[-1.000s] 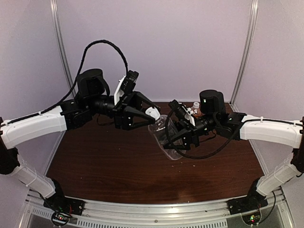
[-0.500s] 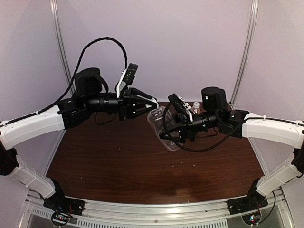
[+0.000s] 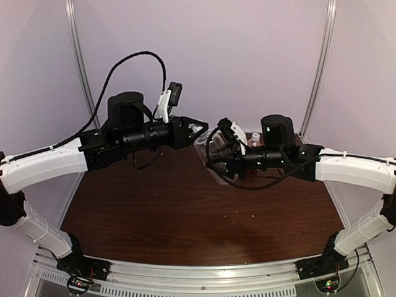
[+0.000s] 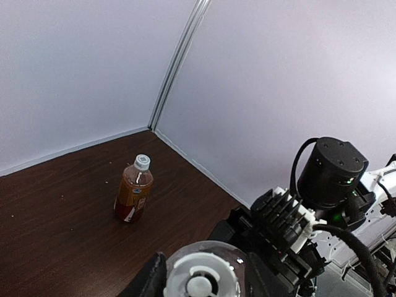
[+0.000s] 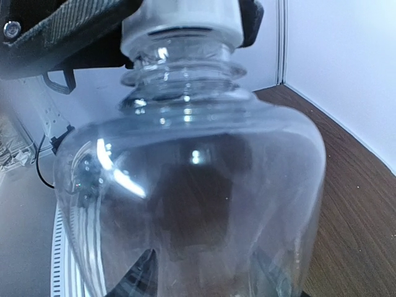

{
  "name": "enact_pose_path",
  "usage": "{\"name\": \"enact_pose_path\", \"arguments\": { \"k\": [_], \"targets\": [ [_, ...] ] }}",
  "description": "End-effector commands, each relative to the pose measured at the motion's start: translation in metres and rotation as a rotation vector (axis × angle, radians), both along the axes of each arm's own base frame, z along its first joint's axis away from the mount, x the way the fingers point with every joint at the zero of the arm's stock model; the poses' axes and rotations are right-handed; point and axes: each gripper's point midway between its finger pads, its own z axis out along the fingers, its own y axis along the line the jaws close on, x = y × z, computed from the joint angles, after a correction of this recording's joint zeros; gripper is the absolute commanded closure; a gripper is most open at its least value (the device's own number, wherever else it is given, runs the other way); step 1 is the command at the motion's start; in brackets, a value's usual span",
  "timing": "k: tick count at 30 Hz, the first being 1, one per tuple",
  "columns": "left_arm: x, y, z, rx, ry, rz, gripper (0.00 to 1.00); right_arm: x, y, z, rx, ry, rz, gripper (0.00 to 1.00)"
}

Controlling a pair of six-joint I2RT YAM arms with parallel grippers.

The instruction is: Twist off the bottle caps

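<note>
tabletop [image 4: 49, 204] carries amber-liquid bottle [image 4: 133, 197]; right claw [image 5: 204, 275] grips empty clear bottle [image 5: 192, 185].

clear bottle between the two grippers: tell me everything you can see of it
The clear bottle is colourless see-through plastic, with a rounded shoulder, a ridged neck ring and a white cap screwed on. No liquid shows inside. It is held above the table, tilted with the cap up toward the left arm. The right gripper clamps its body. The left gripper has a finger on either side of the cap, and is opening.
</note>
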Motion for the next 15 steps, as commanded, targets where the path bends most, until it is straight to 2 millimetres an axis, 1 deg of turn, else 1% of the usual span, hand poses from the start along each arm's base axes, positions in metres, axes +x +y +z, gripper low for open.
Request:
{"name": "enact_pose_path", "arguments": {
  "k": [1, 4, 7, 11, 15],
  "targets": [
    [-0.001, -0.008, 0.019, -0.046, -0.063, -0.027, 0.50, 0.001, -0.007, 0.006, 0.016, -0.011, -0.037, 0.54],
    [-0.006, -0.010, 0.023, -0.056, -0.096, -0.081, 0.36, -0.008, -0.007, 0.007, 0.035, -0.013, 0.003, 0.54],
    [-0.008, -0.007, 0.025, -0.059, -0.114, -0.110, 0.27, -0.016, -0.008, 0.008, 0.048, -0.013, 0.036, 0.54],
    [-0.010, 0.002, 0.028, -0.062, -0.147, -0.139, 0.21, -0.025, -0.008, 0.007, 0.047, -0.030, 0.091, 0.54],
    [-0.022, 0.003, 0.025, -0.041, -0.186, -0.239, 0.17, -0.039, -0.005, 0.008, 0.064, -0.015, 0.176, 0.54]
  ]
}}
